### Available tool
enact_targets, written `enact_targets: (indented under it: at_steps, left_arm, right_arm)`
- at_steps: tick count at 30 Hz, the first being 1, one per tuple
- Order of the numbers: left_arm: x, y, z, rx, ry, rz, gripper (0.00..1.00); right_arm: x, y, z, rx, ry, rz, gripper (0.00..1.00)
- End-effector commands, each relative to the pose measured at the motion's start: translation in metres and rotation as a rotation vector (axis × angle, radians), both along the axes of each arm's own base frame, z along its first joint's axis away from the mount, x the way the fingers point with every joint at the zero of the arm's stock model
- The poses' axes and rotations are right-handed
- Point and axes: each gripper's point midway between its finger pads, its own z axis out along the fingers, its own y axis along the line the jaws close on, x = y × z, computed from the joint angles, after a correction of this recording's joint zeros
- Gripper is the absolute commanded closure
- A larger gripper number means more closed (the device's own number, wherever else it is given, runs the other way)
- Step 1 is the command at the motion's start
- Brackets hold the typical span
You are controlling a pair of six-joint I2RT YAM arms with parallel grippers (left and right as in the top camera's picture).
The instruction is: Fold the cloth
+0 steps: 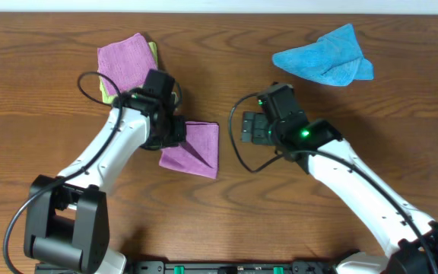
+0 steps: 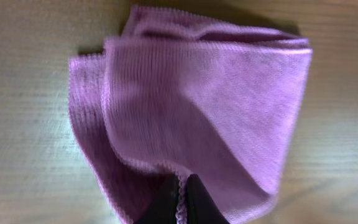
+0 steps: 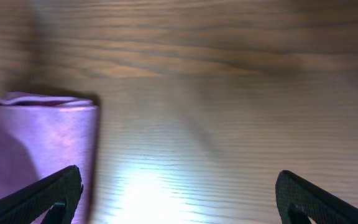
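The cloth (image 1: 195, 149) is a dull mauve square, partly folded, lying at the table's middle. In the left wrist view the cloth (image 2: 197, 106) lies mid-frame in loose layers. My left gripper (image 1: 175, 135) is at the cloth's left edge, and the left gripper (image 2: 182, 204) is shut on a stitched hem of the cloth. My right gripper (image 1: 248, 128) hovers just right of the cloth, apart from it. In its wrist view the right gripper (image 3: 179, 194) is wide open over bare wood, with the cloth (image 3: 36, 149) at the left by one finger (image 3: 55, 191).
A brighter pink-purple cloth (image 1: 125, 65) lies over a yellow-green one (image 1: 153, 52) at the back left. A crumpled bright blue cloth (image 1: 325, 61) sits at the back right. The wooden table (image 1: 401, 137) shows bare on the right.
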Motion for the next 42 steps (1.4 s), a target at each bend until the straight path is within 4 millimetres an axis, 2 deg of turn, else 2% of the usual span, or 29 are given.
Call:
enact_targets:
  at_steps: [1,6,8,9,10,11,12,13,19,22,24,26,29,32,33,34,35,36,42]
  left_arm:
    - [0.0,-0.006,0.014,-0.027,0.004,-0.041,0.93]
    - [-0.014,-0.012,0.014,-0.033,0.053,-0.063,0.93]
    - [-0.016,-0.014,0.014,-0.031,0.06,-0.071,0.92]
    - [-0.017,-0.016,0.014,-0.03,0.061,-0.075,0.88]
    - [-0.017,-0.016,0.014,-0.029,0.061,-0.078,0.8]
    - [-0.018,-0.017,0.014,-0.028,0.062,-0.081,0.57]
    - [-0.019,-0.017,0.013,-0.025,0.064,-0.084,0.2]
    - [-0.02,-0.017,0.013,-0.02,0.065,-0.09,0.05]
    - [-0.019,0.001,0.009,0.084,0.055,-0.079,0.05]
    - [-0.022,0.024,0.006,0.21,0.062,-0.069,0.05]
    - [-0.021,0.03,0.006,0.245,0.056,-0.081,0.05]
    - [-0.017,0.023,0.006,0.208,0.04,-0.082,0.05]
    - [-0.008,-0.003,0.01,0.067,0.007,-0.102,0.05]
    - [0.008,-0.019,0.015,-0.01,-0.061,-0.106,0.03]
    - [0.014,-0.023,0.018,-0.032,-0.085,-0.109,0.06]
    - [0.016,-0.027,0.019,-0.048,-0.099,-0.112,0.2]
    - [0.017,-0.028,0.019,-0.051,-0.102,-0.114,0.59]
    - [0.016,-0.027,0.018,-0.045,-0.097,-0.114,0.94]
    - [-0.008,-0.026,-0.003,0.01,-0.002,-0.14,0.94]
  right_arm:
    - [0.002,-0.014,0.022,-0.024,-0.053,0.029,0.01]
    - [-0.008,-0.034,0.059,-0.106,-0.154,0.085,0.01]
    - [-0.012,-0.04,0.064,-0.139,-0.166,0.112,0.01]
    - [-0.013,-0.045,0.063,-0.158,-0.16,0.119,0.01]
    - [-0.015,-0.047,0.062,-0.167,-0.15,0.119,0.01]
    - [-0.016,-0.05,0.059,-0.173,-0.136,0.116,0.01]
    - [-0.018,-0.052,0.057,-0.177,-0.124,0.113,0.01]
    - [-0.019,-0.053,0.056,-0.179,-0.117,0.111,0.01]
    - [-0.02,-0.054,0.055,-0.159,-0.107,0.076,0.01]
    - [-0.024,-0.055,0.053,-0.158,-0.088,0.067,0.01]
    - [-0.028,-0.056,0.049,-0.161,-0.064,0.072,0.01]
    - [-0.033,-0.058,0.046,-0.17,-0.044,0.074,0.01]
    - [-0.036,-0.06,0.044,-0.176,-0.028,0.076,0.01]
    - [-0.037,-0.06,0.043,-0.179,-0.021,0.076,0.01]
    - [-0.037,-0.06,0.043,-0.179,-0.02,0.077,0.01]
    - [-0.038,-0.061,0.042,-0.18,-0.019,0.076,0.01]
    - [-0.038,-0.061,0.042,-0.181,-0.017,0.077,0.01]
    - [-0.039,-0.061,0.04,-0.182,-0.014,0.077,0.02]
    - [-0.044,-0.063,0.03,-0.19,0.013,0.075,0.02]
